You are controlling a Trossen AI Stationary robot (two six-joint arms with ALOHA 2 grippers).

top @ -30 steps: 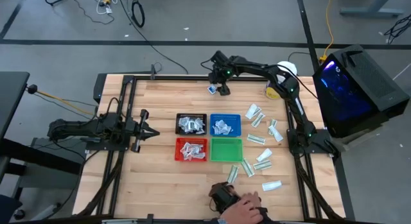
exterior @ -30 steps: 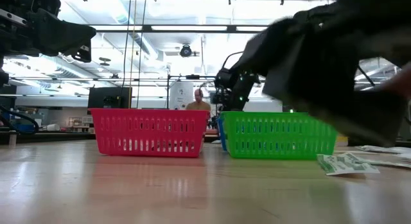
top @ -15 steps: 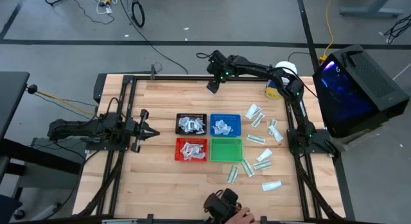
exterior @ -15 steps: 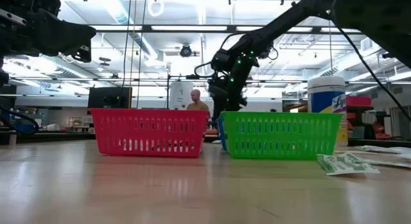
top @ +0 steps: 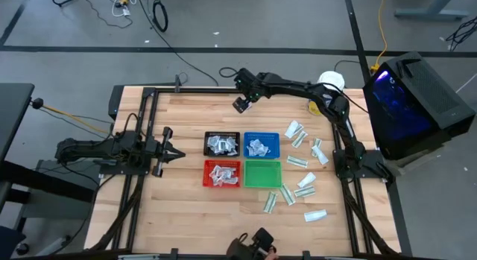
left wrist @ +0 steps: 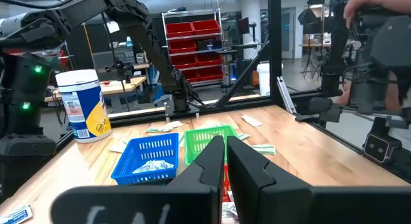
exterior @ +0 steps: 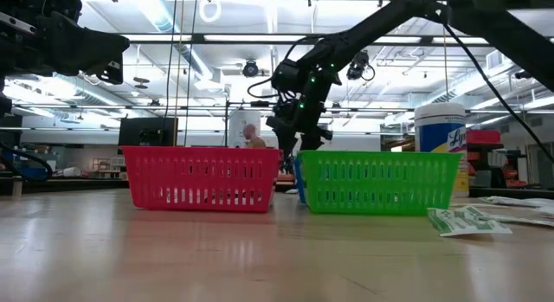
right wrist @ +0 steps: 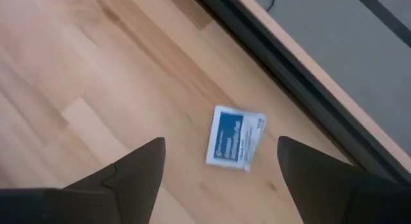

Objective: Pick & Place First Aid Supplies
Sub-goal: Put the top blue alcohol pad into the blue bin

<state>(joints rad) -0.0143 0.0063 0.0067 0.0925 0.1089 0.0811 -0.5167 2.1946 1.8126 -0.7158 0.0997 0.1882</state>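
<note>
**Right claw spread above a lone packet near the table's far edge**

The right claw [top: 240, 104] hangs over the far strip of the table [top: 186, 215], its two fingers [right wrist: 138, 169] set wide apart and carrying nothing. Directly under it, between the fingers as the wrist camera sees it, lies one squarish white packet with blue print [right wrist: 234, 137], flat on bare wood (the table's dark frame rail runs just beyond it). Bare boards surround the packet on the claw's other sides.

Well away from this claw, toward the middle of the table, sit the four mesh trays: black [top: 222, 144], blue [top: 261, 145], red [top: 222, 173] and green [top: 262, 173]. Beyond them, loose white-and-green packets [top: 298, 162] lie scattered along the right arm's side, near the white jar [top: 319, 105].

The left claw [top: 177, 152] waits with fingers pressed together, pointing at the trays across open wood.
</note>
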